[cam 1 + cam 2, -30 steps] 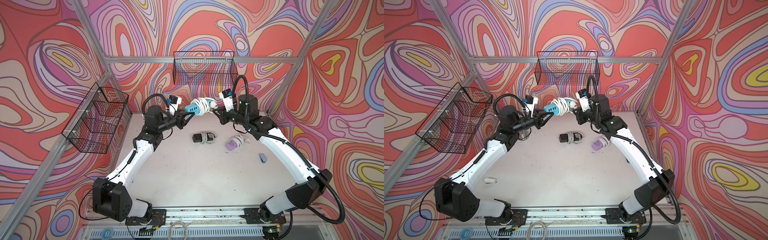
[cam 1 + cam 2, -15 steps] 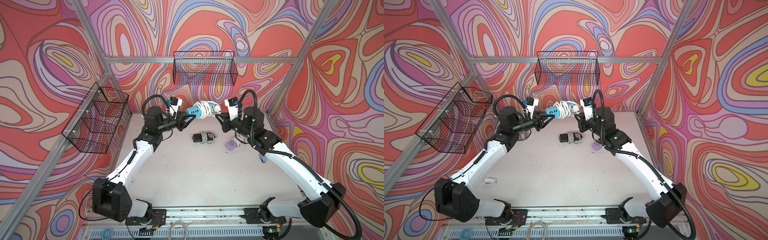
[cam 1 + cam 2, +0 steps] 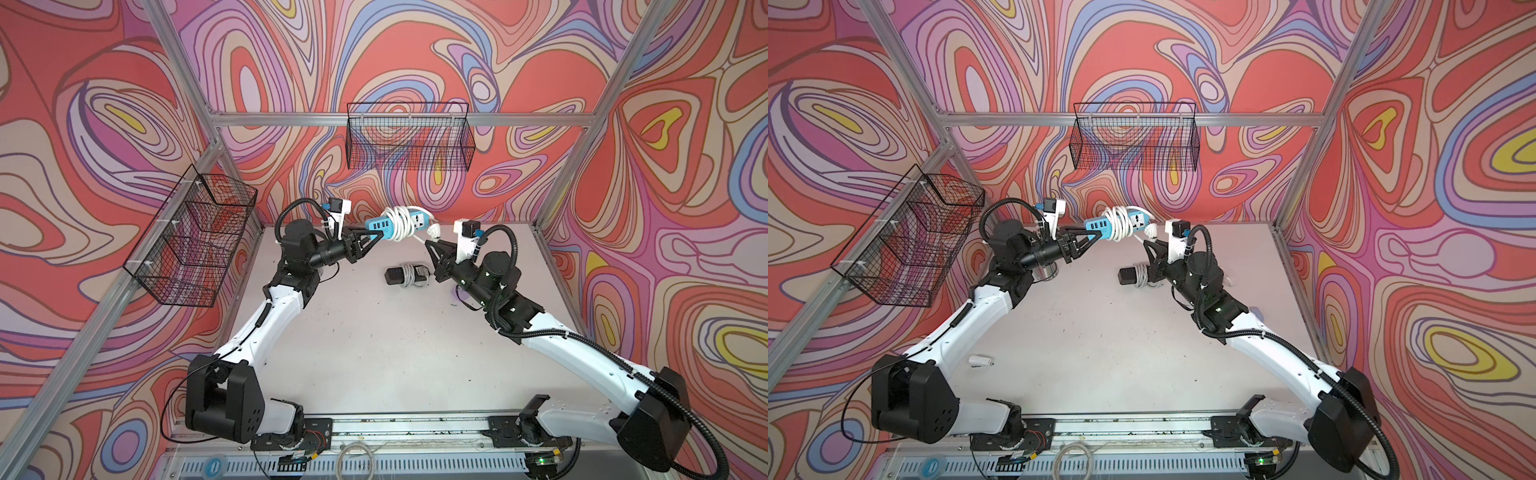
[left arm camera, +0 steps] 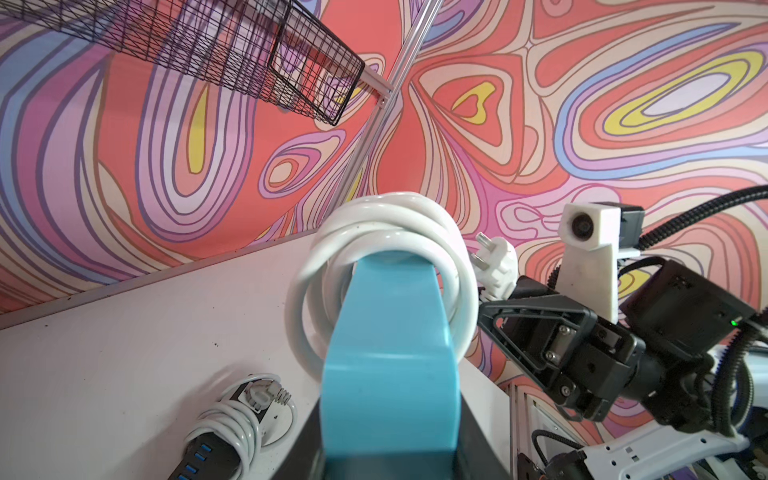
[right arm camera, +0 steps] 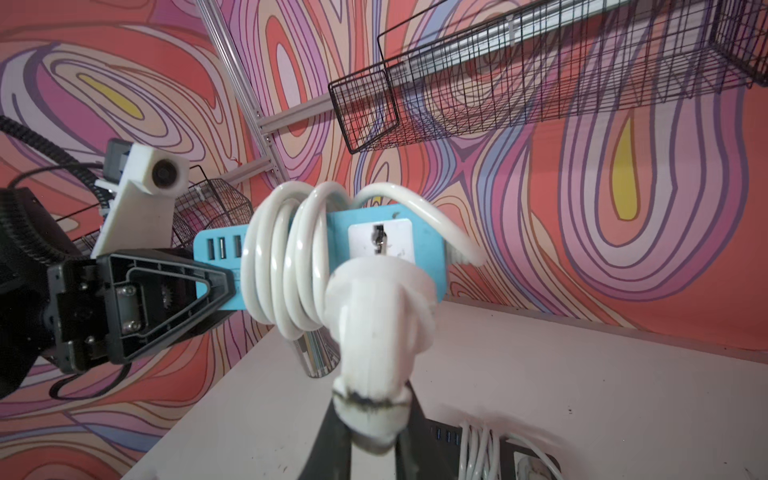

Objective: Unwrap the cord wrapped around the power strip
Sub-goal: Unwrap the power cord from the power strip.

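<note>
At the left, the blue power strip [image 3: 384, 225] is gripped by its USB end in the left claw [image 3: 377, 237], which is closed tight on it. The strip is held in the air above the back of the table [image 3: 374, 353]. Its middle is wound with several loops of white cord [image 3: 400, 220]. Further right, the plug [image 3: 434, 230] at the cord's free end is pinched in the right claw [image 3: 430, 246], which is closed narrowly around it just beside the strip's socket end. A black power strip [image 3: 405, 274] is left lying on the table below.

Because the strip is held by one end only, it could be twisted or levered out of the grip by a pull on the plug. The loops could be drawn tighter if the plug is pulled straight away rather than led around the strip. The plug could also be lost from so small a pinch.
</note>
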Available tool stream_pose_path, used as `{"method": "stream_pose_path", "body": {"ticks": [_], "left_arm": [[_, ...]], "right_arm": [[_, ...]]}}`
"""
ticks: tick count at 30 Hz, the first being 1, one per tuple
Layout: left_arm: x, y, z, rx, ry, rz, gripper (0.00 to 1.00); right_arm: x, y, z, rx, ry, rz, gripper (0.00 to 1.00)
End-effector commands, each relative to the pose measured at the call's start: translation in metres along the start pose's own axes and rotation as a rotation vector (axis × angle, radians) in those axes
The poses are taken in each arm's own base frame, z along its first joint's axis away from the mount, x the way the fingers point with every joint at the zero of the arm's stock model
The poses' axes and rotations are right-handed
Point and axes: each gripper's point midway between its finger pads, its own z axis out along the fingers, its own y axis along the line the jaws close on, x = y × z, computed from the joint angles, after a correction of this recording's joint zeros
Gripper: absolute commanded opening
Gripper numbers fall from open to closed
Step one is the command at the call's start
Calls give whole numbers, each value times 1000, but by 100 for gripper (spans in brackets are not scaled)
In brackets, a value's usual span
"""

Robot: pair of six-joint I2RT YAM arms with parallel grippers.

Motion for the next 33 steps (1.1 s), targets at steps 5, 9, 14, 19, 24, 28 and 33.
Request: {"method": "stream_pose_path", "body": {"ticks": [5, 9, 14, 19, 24, 28, 33], "left_arm": [[-79, 42, -42, -243, -331, 89, 0], [-85, 42, -50, -254, -346, 98, 0], [-93, 35, -54, -236, -348, 113, 0], [-97, 24, -53, -214, -324, 132, 0], [-102, 10, -49, -162, -288, 133, 0], [-104, -2, -45, -95, -264, 124, 0], [-105, -17, -39, 4, -223, 125, 0]], "right_arm": [[-36, 35, 1, -119, -150, 53, 53], [-35, 37, -2, -118, -111, -9, 72], [-39, 38, 0, -98, -65, -109, 80], [-39, 42, 15, -100, -8, -213, 83], [-40, 27, 22, -53, -3, -254, 93], [-42, -1, 27, -19, 25, -242, 98], [-39, -28, 25, -60, 87, -224, 98]]}}
